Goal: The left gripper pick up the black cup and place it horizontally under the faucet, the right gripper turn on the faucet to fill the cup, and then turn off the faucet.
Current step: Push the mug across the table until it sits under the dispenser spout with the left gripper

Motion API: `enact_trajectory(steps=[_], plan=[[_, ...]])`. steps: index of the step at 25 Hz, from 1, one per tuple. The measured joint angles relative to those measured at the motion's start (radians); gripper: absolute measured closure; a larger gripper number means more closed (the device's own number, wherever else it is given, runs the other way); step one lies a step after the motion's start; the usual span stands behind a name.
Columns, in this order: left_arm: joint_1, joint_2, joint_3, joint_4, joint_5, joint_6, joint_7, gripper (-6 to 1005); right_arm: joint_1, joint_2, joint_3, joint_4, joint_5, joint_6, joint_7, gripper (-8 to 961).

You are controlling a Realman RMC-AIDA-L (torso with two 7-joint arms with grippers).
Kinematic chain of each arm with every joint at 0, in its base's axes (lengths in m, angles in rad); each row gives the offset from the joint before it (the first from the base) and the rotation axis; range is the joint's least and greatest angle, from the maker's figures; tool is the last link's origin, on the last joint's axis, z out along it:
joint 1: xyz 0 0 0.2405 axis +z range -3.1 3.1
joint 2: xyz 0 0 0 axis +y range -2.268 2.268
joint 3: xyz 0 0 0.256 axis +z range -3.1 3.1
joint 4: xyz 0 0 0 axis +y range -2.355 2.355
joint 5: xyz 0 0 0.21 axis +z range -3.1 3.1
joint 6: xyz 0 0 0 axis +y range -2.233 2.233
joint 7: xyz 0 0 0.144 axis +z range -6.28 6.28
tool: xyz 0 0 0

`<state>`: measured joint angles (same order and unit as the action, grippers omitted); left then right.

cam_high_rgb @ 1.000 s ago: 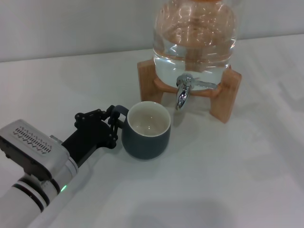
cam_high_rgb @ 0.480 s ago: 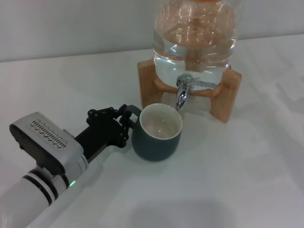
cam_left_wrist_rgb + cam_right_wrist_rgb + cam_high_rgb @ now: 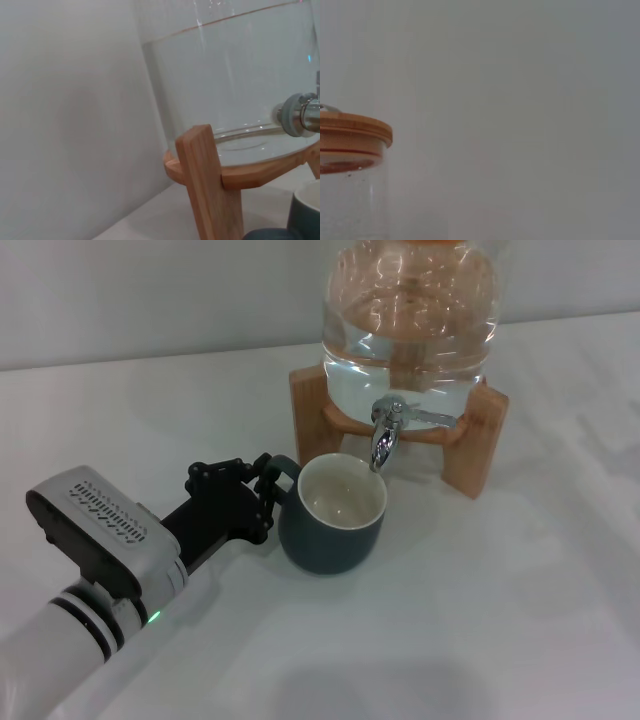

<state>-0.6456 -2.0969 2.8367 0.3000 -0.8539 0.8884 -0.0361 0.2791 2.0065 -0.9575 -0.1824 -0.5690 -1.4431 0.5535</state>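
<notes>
On the white table (image 3: 520, 580), seen from the head camera, we find the dark blue-grey cup (image 3: 332, 530) standing upright with its cream inside facing up, its rim just below and in front of the spout of the faucet (image 3: 384, 440); the left gripper (image 3: 268, 492) reaches in from the lower left, its fingers clamped on the cup's small loop handle; the faucet's thin lever points sideways toward the right, and the spigot sits at the base of the clear water jug (image 3: 410, 320), which rests on a tan wooden stand (image 3: 470, 445); from the left wrist camera we see the jug (image 3: 235, 75) close up on the stand (image 3: 210, 180), the faucet's chrome base (image 3: 300, 114) at one edge and a sliver of the cup (image 3: 305, 210) in a corner; from the right wrist camera we see only a wooden lid (image 3: 352, 135) atop clear glass against a plain wall, and the right gripper does not show in any view.
</notes>
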Motion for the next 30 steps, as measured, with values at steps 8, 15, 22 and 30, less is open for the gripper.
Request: enact_trajectory(steps=[8,15,22,30], plan=[[-0.028,-0.002,-0.001,-0.005,-0.001,-0.045,-0.001,898,0.007,0.001,-0.003,0.0,0.0,0.005,0.0,88],[-0.031,-0.003,0.004,0.003,-0.001,-0.051,-0.002,863,0.008,0.002,-0.005,0.0,0.0,0.009,0.0,88],[-0.03,-0.005,0.004,0.017,0.001,-0.054,-0.002,828,0.008,0.002,-0.013,0.0,0.0,0.01,0.0,88],[-0.029,-0.006,-0.002,0.031,0.001,-0.081,-0.002,788,0.009,0.001,-0.014,0.0,0.0,0.01,0.001,89]])
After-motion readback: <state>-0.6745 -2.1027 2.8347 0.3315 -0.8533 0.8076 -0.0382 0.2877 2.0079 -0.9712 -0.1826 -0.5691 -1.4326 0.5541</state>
